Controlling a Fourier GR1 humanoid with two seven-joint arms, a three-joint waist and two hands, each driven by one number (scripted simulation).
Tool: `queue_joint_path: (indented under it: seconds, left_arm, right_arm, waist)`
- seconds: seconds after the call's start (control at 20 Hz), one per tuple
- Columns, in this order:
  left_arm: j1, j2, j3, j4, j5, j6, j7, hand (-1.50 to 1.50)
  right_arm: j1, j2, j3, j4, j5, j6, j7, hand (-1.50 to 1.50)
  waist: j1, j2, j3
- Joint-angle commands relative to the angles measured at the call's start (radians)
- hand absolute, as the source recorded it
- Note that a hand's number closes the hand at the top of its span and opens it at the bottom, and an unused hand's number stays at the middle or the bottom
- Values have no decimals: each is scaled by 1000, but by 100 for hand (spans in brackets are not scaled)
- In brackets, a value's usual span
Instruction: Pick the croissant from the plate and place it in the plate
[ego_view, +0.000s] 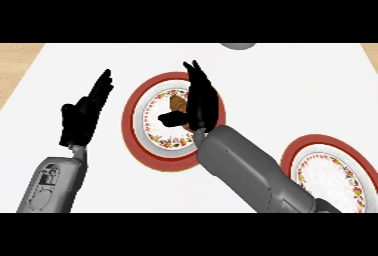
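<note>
A brown croissant (177, 103) lies on the red-rimmed, flower-patterned plate (137, 117) in the middle of the white counter. Only a small part of it shows, left of my right hand (198, 102). That hand hovers over the plate's right half, open, its fingers straight and pointing away, its thumb (170, 119) sticking out to the left just below the croissant. I cannot tell whether it touches the croissant. A second plate (325, 172) of the same pattern sits at the lower right, partly behind my right forearm. My left hand (83, 117) rests open, fingers up, left of the middle plate.
A grey rounded object (238, 45) peeks in at the counter's far edge. Wooden surface (18, 55) shows beyond the white counter at the far left and far right corners.
</note>
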Motion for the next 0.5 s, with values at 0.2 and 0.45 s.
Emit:
queue_joint_path:
  seconds: [0.2, 0.45]
  left_arm:
    - [43, -2, 26, 12, 4, 14, -7, 0]
    - [75, -17, 4, -67, -36, 56, 28, 0]
  right_arm:
    - [158, -12, -106, -116, 0, -228, -94, -150]
    - [338, -126, -103, -416, 58, -193, -8, -150]
  waist:
    - [-65, -15, -1]
    - [-80, -23, -2]
